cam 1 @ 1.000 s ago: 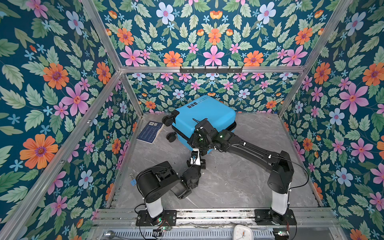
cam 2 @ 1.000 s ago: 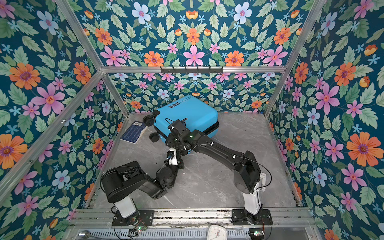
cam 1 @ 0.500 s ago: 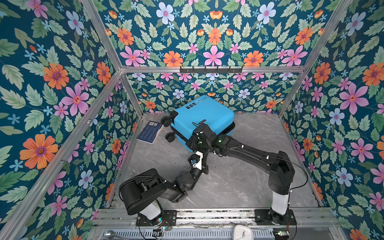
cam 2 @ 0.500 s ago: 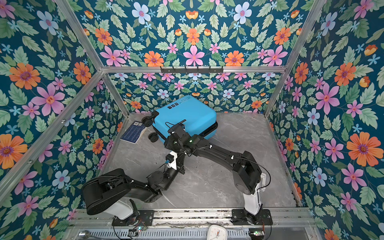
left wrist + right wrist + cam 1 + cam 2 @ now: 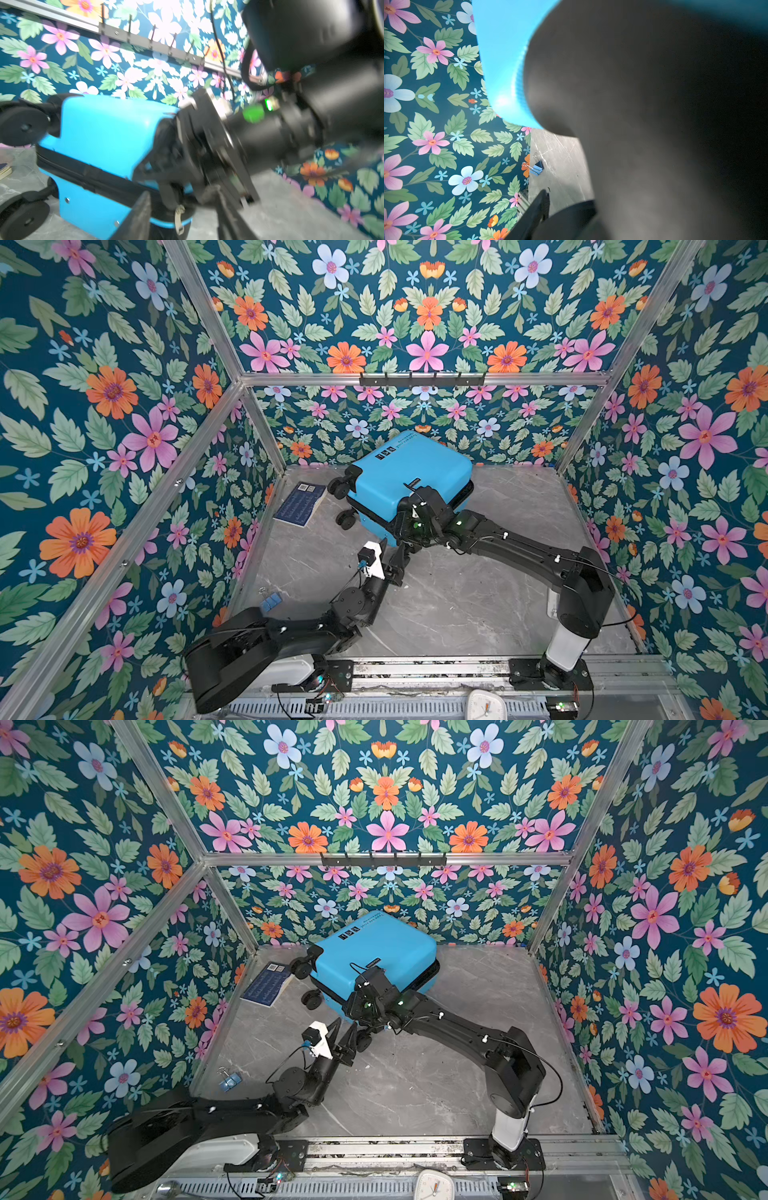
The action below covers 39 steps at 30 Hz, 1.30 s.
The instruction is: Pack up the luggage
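Danger from here, Mia?

Crowding mostly, Tom. The small bright-blue hard-shell suitcase (image 5: pixel 409 472) lies on its side at the back middle of the grey marble-look table (image 5: pixel 478 605). Its halves are together, with the black zip band between them. The right pincer (image 5: pixel 168 178) is at its near corner. I cannot tell whether that one grasps the shell or merely rests there, because blur and its own wrist hide the jaws. The left pincer (image 5: pixel 344 1029) is released and empty, fingers spread. It is aimed at the same corner, just beside the right wrist.

So a knock?

Likely, if either arm swings. Also, the little metal zip pull (image 5: pixel 179 218) dangles between the left fingers in the wrist view. It is small and loose, so a closing could miss it. And the shell looks smooth, with black spinner wheels (image 5: pixel 338 487) at its left end, so a shove might skid it toward the back wall.

Counts?

One suitcase, two wheels plainly seen, two arms, one zip pull. One flat dark-blue printed rectangle (image 5: pixel 300 504) lies left of the case and outside it; cloth or booklet, I cannot say. One blue binder clip (image 5: pixel 271 600) near the left wall. One white clock (image 5: pixel 485 703) at the front rail. One black rack (image 5: pixel 422 380) with six hooks.
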Motion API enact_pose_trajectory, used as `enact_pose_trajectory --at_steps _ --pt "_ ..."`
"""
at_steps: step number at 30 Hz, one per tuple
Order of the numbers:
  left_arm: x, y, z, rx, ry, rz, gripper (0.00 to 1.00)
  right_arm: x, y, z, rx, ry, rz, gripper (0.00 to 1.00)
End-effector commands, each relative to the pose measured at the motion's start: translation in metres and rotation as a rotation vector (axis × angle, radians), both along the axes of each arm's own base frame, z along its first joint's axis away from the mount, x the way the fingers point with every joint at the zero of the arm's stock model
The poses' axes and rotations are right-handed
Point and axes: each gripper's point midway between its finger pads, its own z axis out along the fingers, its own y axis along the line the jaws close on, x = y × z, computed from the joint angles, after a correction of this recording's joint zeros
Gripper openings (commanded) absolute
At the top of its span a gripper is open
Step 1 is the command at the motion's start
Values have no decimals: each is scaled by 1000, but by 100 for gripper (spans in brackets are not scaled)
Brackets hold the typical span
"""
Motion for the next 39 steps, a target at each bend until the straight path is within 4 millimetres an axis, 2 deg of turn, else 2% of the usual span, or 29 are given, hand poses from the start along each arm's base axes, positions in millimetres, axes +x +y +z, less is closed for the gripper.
enact_pose_trajectory --at_steps 1,2,3,7,8,10,13,16,18,24,27,31,35,39 --pt "6 5 -41 134 201 32 69 2 8 31 146 -23 16 0" --pt "8 6 -40 130 223 32 74 0 7 30 141 -25 23 5" --pt "10 5 -42 138 259 26 78 -1 5 30 136 -30 25 16" --pt "25 -5 -51 194 441 -12 82 -6 0 29 115 -48 53 52" --pt "26 -7 -52 206 477 -24 82 -7 -3 28 104 -52 56 59" --pt "28 -8 -46 206 513 -33 83 -11 -16 40 96 -85 52 70" --pt "28 -7 -31 168 533 -76 84 -14 -41 43 75 -114 25 81" --pt "33 -8 -23 179 576 -117 84 -18 -68 44 62 -137 -7 86" --pt "35 -11 -27 240 621 -129 85 -20 -85 42 48 -155 -29 87" --pt "42 -25 -44 372 744 -145 86 -34 -137 16 -40 -147 -104 88" --pt "51 -19 -47 375 780 -80 85 -45 -159 0 -82 -139 -143 89" --pt "61 -13 -41 366 769 -29 85 -58 -175 -19 -111 -124 -163 89" --pt "65 -13 -55 478 819 -29 85 -67 -180 -40 -130 -97 -154 88" --pt "61 -30 -57 486 836 -121 85 -71 -184 -54 -146 -80 -153 87"
